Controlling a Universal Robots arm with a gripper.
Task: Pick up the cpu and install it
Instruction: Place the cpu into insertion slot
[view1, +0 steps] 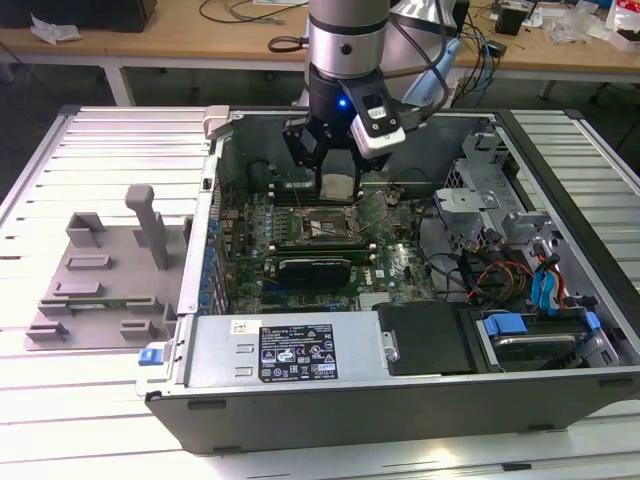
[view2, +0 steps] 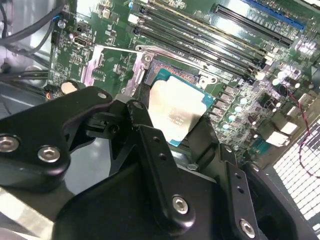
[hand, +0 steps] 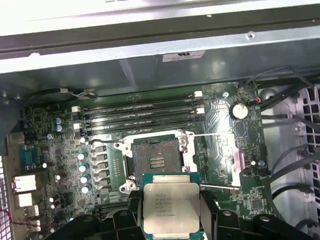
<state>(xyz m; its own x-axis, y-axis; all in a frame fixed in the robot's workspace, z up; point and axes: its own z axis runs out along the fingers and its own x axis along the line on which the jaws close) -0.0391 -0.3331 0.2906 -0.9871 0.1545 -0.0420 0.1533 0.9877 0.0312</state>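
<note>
My gripper (view1: 336, 178) hangs inside the open computer case, shut on the cpu (view1: 338, 187). The cpu is a flat square chip with a silver metal top, held by two opposite edges between the black fingers (hand: 134, 212). In the first wrist view the cpu (hand: 170, 207) floats just short of the open motherboard socket (hand: 157, 160), whose pin field is bare and whose metal frame is swung open. The second wrist view shows the cpu (view2: 177, 110) tilted above one corner of the socket (view2: 172, 74), apart from it. The gripper (view2: 175, 125) grips it from both sides.
Memory slots (hand: 140, 117) lie beyond the socket, and a black expansion card (view1: 315, 268) lies in front of it. Cables and a metal drive cage (view1: 490, 200) fill the case's right side. A grey plastic fixture tray (view1: 100, 280) rests on the slatted table at the exterior view's left.
</note>
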